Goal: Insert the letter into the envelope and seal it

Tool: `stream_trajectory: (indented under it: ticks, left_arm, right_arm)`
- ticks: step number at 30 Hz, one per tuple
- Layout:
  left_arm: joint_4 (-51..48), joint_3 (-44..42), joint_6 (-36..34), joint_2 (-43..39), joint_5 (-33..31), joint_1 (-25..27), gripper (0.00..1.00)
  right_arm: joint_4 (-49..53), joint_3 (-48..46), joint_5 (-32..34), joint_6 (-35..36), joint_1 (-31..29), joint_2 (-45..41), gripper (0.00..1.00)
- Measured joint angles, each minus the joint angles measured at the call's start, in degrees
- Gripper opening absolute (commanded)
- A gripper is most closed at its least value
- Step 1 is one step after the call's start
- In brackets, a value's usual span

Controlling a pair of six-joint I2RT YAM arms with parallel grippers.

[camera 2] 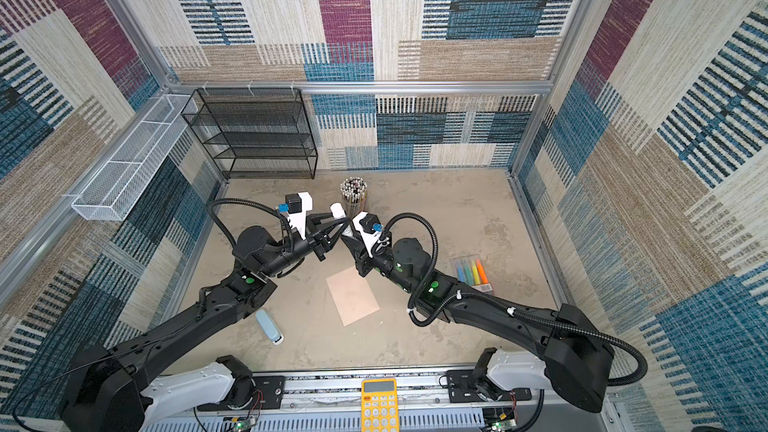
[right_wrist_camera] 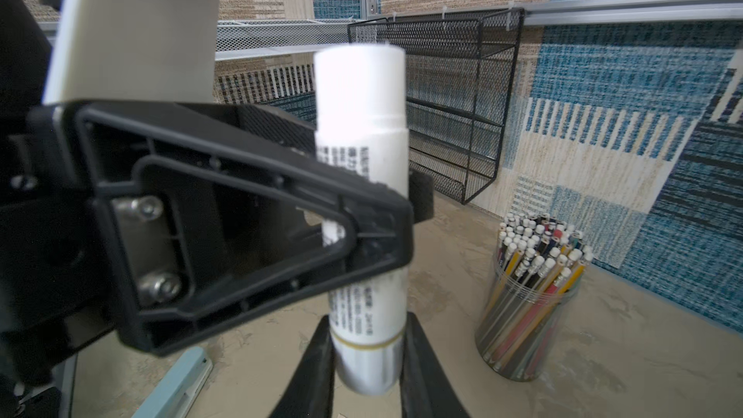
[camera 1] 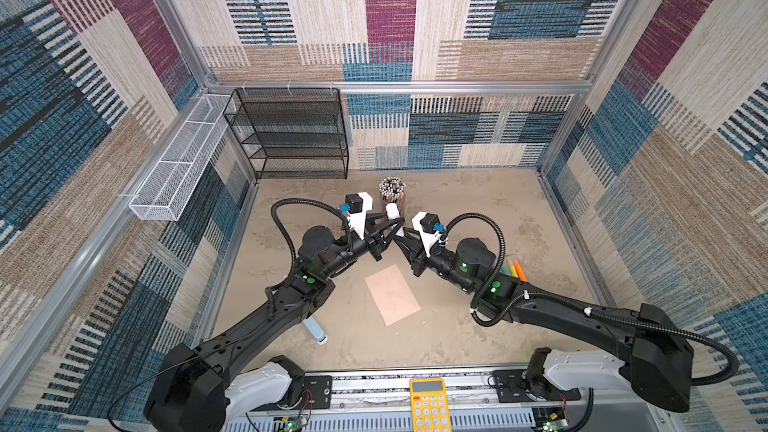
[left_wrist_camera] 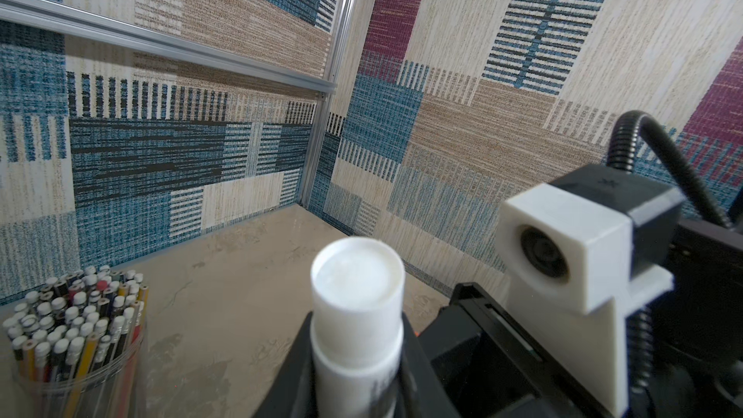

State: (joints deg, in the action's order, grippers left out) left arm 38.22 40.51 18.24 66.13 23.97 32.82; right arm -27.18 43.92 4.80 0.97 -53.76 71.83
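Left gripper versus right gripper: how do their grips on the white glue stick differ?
The left gripper clamps the white cylindrical glue stick mid-body, below its cap; the right gripper clamps its bottom end, by the gold band. In both top views the left gripper reaches in from the left, the right gripper from the right. Both are shut on that one stick.

The pale peach-pink rectangular paper envelope [camera 1: 392, 295] [camera 2: 353, 296] lies flat near the middle of the mottled beige tabletop [camera 1: 374, 351], turned at a slant, plain and unmarked
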Motion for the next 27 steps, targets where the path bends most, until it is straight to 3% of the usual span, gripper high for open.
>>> stream_trajectory:
  ticks: [2,6,10,14,20,27]
  left_arm:
    - [0.0,0.0,0.0,0.2,-0.7,0.2,0.00]
    - [0.5,-0.2,0.0,0.1,-1.1,0.3,0.00]
    - [-2.2,-0.5,-0.7,-0.4,-3.7,-1.4,0.00]
    - [-4.0,0.6,-0.8,-0.4,-0.9,-3.8,0.00]
    - [-3.7,1.9,-0.1,-0.3,2.4,-7.0,0.00]
    - [-0.2,3.1,2.8,1.6,9.9,-9.0,0.00]
  right_arm:
    - [0.0,0.0,1.7,0.9,-0.5,0.2,0.19]
    - [0.1,0.0,3.3,2.4,-0.9,0.3,0.44]
    - [-4.1,-1.0,3.0,4.3,-1.0,-0.2,0.51]
    - [-6.0,-2.9,-0.4,5.1,1.0,-1.5,0.53]
    - [-5.9,-4.1,-12.1,3.7,10.3,-4.0,0.53]
    - [-5.5,-2.6,-31.7,0.5,19.9,-1.1,0.51]
